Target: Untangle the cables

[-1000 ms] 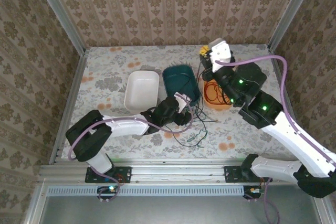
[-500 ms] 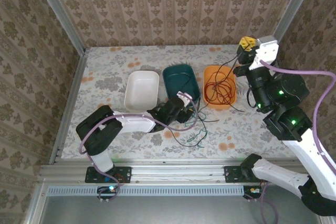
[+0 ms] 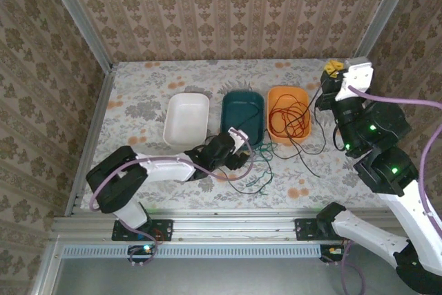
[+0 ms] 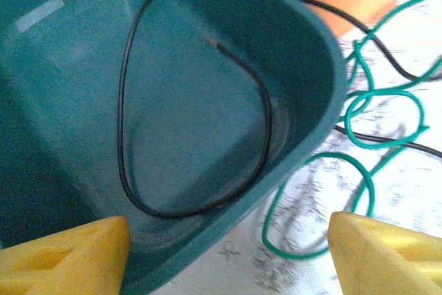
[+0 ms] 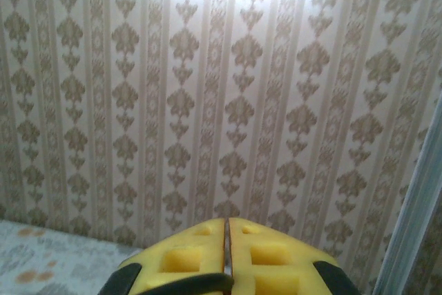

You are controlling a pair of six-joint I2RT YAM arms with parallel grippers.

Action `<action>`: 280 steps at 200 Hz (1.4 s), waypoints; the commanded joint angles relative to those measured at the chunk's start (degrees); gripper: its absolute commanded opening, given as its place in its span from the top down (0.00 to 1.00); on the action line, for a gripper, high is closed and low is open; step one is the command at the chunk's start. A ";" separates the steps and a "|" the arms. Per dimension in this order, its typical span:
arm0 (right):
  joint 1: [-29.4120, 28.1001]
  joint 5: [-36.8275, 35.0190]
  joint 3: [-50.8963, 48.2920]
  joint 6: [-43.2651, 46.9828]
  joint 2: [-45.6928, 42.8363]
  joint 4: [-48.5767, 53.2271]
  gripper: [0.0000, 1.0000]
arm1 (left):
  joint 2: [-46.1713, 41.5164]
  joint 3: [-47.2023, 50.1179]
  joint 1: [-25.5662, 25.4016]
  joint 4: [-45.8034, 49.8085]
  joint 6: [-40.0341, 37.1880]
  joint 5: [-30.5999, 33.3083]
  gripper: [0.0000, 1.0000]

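The red cable (image 3: 283, 119) lies coiled in the orange tray (image 3: 302, 94). A loop of the black cable (image 4: 124, 136) lies inside the teal tray (image 4: 318, 67), and more of it trails over the table (image 3: 307, 160) toward the right. The green cable (image 4: 371, 184) (image 3: 259, 183) lies loose on the table in front of the teal tray. My left gripper (image 4: 228, 246) stands open at the teal tray's near corner (image 3: 238, 144), holding nothing. My right gripper (image 5: 226, 240) is raised at the back right (image 3: 332, 69), facing the wall, shut with a thin black strand between its pads.
A white tray (image 3: 186, 119) stands left of the teal tray (image 3: 243, 112). Patterned walls and metal posts (image 3: 376, 18) close in the table's back and sides. The right arm's purple-grey cable (image 3: 407, 101) arcs beside the right wall.
My right gripper has swung from above the orange tray to the back right corner, drawing the black cable with it. The left gripper has stayed near the teal tray's near edge.
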State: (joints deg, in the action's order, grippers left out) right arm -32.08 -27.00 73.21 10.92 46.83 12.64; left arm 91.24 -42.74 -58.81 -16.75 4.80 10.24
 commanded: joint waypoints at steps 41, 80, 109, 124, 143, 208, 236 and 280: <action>0.26 1.88 -0.52 -4.42 -1.21 2.26 0.98 | -8.24 0.90 -1.43 0.45 -1.66 2.08 0.23; 0.26 7.38 5.47 -5.63 2.87 -1.07 0.98 | -12.64 1.70 -0.81 -0.40 5.73 20.45 0.20; 0.26 9.93 9.91 -5.28 8.54 -5.53 0.97 | -16.17 2.85 -0.61 1.03 9.79 30.15 0.20; 0.26 10.30 12.35 -4.67 12.37 -7.99 0.97 | -17.92 3.86 -0.11 3.04 12.66 34.98 0.20; 0.26 10.31 15.30 -4.00 18.21 -10.32 0.97 | -19.75 5.09 1.20 6.85 16.73 37.13 0.20; 0.26 5.21 24.28 -0.48 29.24 -15.53 0.97 | -24.33 9.40 3.28 13.88 26.70 37.17 0.21; 0.26 1.64 21.63 1.35 27.98 -12.76 0.97 | -24.54 9.70 3.77 13.79 26.65 36.36 0.21; 0.35 -5.33 5.28 -0.64 14.81 -9.42 0.97 | -23.42 8.69 4.00 11.88 23.66 35.12 0.21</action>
State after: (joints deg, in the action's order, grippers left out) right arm -32.08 -25.47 84.66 10.52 69.12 1.89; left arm 67.68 -33.45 -55.29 -4.29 29.39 45.43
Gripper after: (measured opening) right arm 0.071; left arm 0.792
